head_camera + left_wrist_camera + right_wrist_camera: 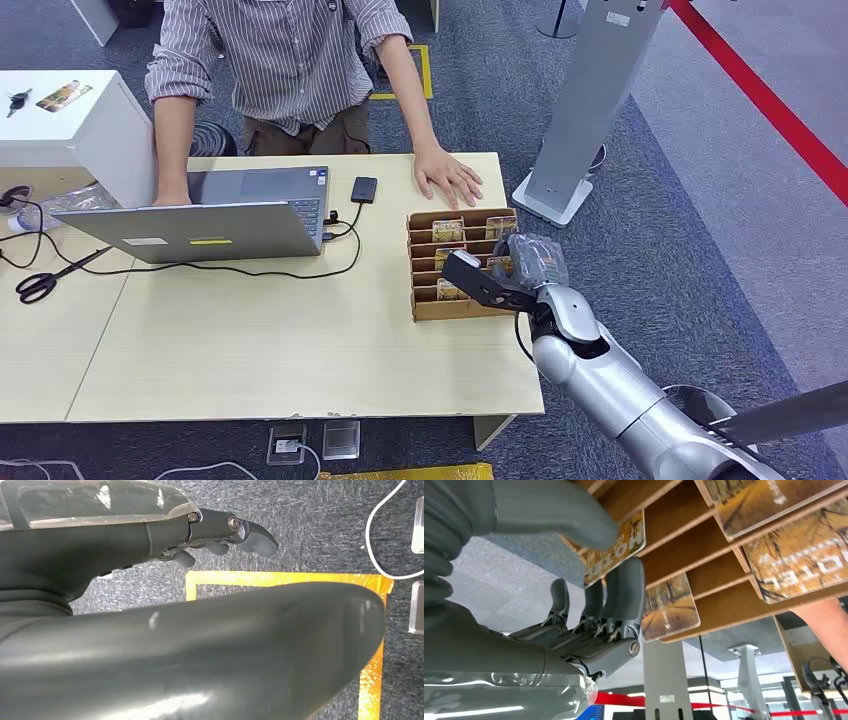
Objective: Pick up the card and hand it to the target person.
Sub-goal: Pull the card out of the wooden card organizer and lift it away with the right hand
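A cardboard card rack [426, 304] stands on the table's right side, with several yellow-brown hotel cards [447, 230] in its slots. My right hand [497, 281] reaches into the rack's near right part. In the right wrist view, the thumb and fingers of the right hand [589, 605] pinch a card marked HOTEL [620, 549] that still sits at the rack's [674, 555] edge. Other cards [669, 607] stay in neighbouring slots. The target person [290, 60], in a striped shirt, stands behind the table with one hand [447, 175] flat on it just beyond the rack. My left hand [220, 535] hangs over the floor, holding nothing.
An open laptop [230, 215] with a black cable, a dark phone [364, 189] and scissors [45, 280] lie on the table's left and middle. A grey kiosk post [590, 110] stands on the carpet right of the table. A white cabinet [70, 120] is at the far left.
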